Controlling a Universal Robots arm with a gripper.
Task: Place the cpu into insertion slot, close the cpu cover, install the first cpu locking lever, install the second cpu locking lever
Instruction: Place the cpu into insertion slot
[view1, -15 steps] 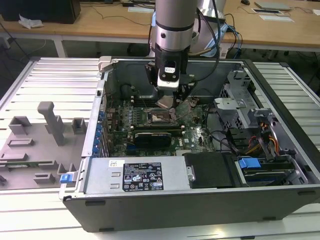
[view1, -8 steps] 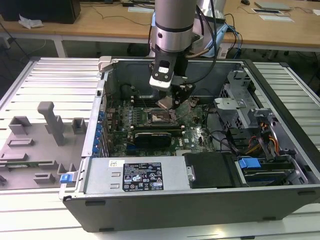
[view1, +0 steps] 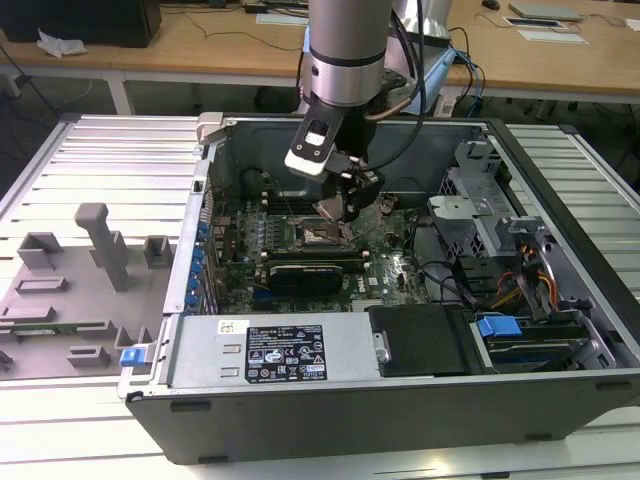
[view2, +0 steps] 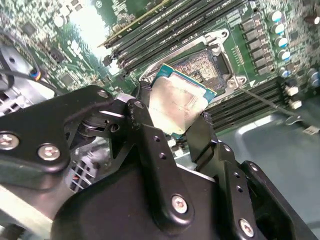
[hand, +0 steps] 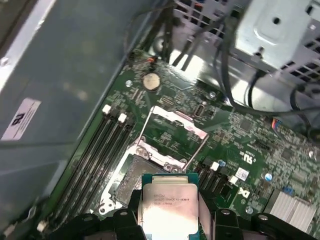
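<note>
- On the exterior view's left, the grey fixture tray (view1: 60, 300) sits well apart from the work. I see no hazard there.
- Inside the computer case (view1: 330, 420), my gripper (view1: 348, 205) is clamped on the cpu (hand: 167, 207). One of its fingers (view2: 145, 125) presses on each of two opposite edges. The chip hangs just above the insertion slot (hand: 131, 177) and looks tilted against it.
- That tilt is my main worry. If the chip goes down corner first or rotated, I judge it could bend the contact field or seat crooked.
- The cpu cover (hand: 182, 122) lies swung open beyond the slot. A chip drifting that way could clip its hinge edge.
- Towards the exterior view's right, loose cables (view1: 450, 280) run near the arm and could snag.
- My count, left to right: one tray, one case, one cpu, one slot, one cover, two fingers, one coin cell (hand: 151, 81).
</note>
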